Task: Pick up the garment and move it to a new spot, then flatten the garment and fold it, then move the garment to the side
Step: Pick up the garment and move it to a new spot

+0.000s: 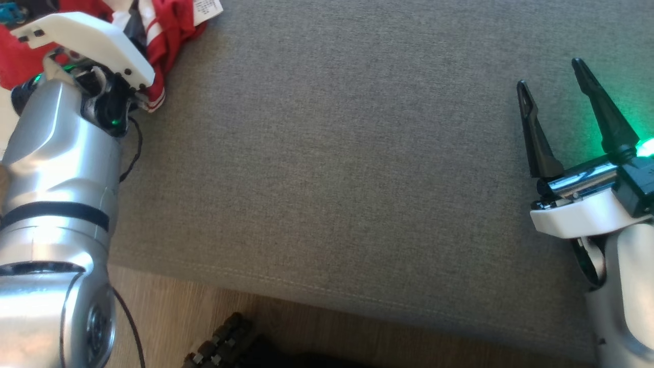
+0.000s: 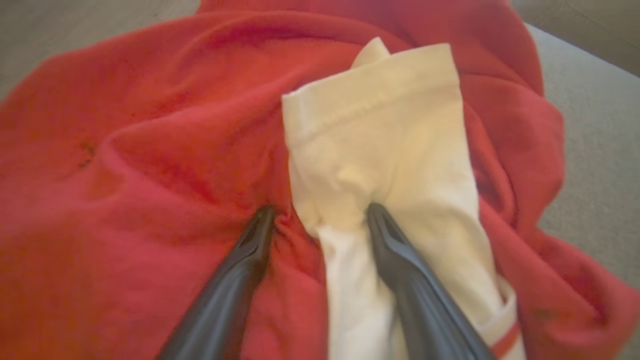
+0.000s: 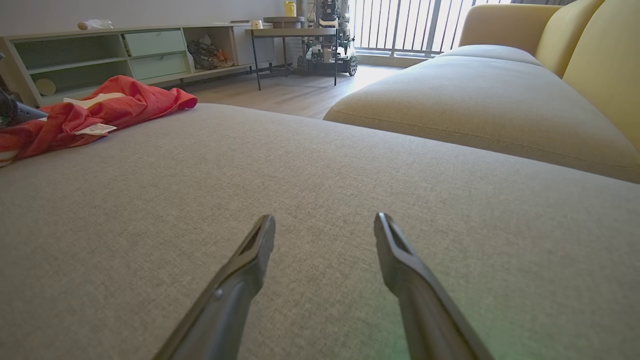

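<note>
The limp, soft red garment (image 2: 150, 125) is lying crumpled at the sofa cushion's (image 1: 332, 153) far-left corner, where the released left end effector (image 2: 321, 210) is straddling a seemingly pinchable ridge, while the right end effector (image 1: 549, 74) is hovering released.

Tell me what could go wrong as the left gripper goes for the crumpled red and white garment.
The open left gripper presses into bunched folds of the crumpled red and white fabric garment, so closing may pinch several layers. The open right gripper is far off over the grey woven cushion; a one-handed lift may leave the cloth tangled.
</note>
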{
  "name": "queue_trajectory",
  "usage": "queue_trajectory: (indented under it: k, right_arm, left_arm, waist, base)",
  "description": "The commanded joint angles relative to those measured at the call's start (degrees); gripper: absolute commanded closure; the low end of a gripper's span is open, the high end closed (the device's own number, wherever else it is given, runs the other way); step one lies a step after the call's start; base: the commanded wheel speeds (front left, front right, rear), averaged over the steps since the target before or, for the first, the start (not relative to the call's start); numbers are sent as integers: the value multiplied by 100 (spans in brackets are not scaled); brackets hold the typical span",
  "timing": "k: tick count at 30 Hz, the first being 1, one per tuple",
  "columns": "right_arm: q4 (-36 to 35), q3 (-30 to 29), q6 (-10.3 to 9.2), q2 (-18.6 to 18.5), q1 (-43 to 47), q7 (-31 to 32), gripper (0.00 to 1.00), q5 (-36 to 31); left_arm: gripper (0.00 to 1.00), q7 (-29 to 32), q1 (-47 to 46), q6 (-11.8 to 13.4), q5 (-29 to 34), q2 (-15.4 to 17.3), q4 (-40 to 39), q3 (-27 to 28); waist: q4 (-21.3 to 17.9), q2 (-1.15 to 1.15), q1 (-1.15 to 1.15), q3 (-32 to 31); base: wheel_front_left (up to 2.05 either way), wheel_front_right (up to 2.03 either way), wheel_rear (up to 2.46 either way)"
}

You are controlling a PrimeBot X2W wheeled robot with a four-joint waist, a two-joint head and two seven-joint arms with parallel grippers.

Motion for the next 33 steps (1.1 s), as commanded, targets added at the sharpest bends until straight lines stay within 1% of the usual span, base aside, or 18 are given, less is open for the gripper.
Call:
queue_trajectory:
  k: [1,2,6,9,12,16,20,24,25,26,29,33]
  right_arm:
    - [33,74,-3,20,113,7,0,10]
    - [65,62,-3,35,112,7,0,23]
    - [185,40,-3,85,93,7,0,65]
    - [258,90,-3,160,79,7,0,109]
    - [368,89,-3,270,109,7,0,191]
    - [435,133,-3,392,199,7,0,264]
    - [503,14,-3,556,329,7,0,504]
    - [466,59,-3,630,418,7,0,637]
    - [449,104,-3,640,479,7,0,800]
    - [449,104,-3,640,479,7,0,800]
    - [405,179,-3,643,602,7,0,1084]
    - [255,244,-3,644,715,7,0,1272]
  left_arm:
    - [15,-37,160,-17,7,208,85,21]
    - [100,-150,175,-32,9,207,92,5]
    - [100,-602,256,-88,45,226,97,-111]
    - [100,-1106,279,-108,117,330,17,-212]
    - [100,-1435,282,-124,170,438,-171,-314]
    - [100,-1566,342,-134,285,527,-630,-592]
    - [100,-1583,533,-135,166,560,-1475,-919]
    - [100,-1585,844,-136,16,708,-2278,-1232]
    - [100,-1586,968,-136,-95,752,-2602,-1347]
    - [100,-1586,968,-136,-95,752,-2602,-1347]
    - [100,-1586,1103,-136,-221,827,-2966,-1451]
    - [100,-1555,1158,-137,-359,850,-3417,-1606]
  waist:
    - [-31,0,0,0]
    - [-39,0,0,-18]
    - [-60,0,0,-156]
    - [-105,0,0,-346]
    - [-155,0,0,-609]
    - [-243,0,0,-1040]
    - [-391,0,0,-1508]
    - [-689,0,0,-1903]
    - [-875,0,0,-2085]
    - [-875,0,0,-2085]
    - [-1211,0,0,-2356]
    - [-1696,0,0,-2521]
  base:
    - [0,0,0]
    - [0,0,0]
    - [0,0,0]
    - [0,0,0]
    - [0,0,0]
    - [0,0,0]
    - [0,0,0]
    - [0,0,0]
    - [0,0,0]
    - [0,0,0]
    - [0,0,0]
    - [0,0,0]
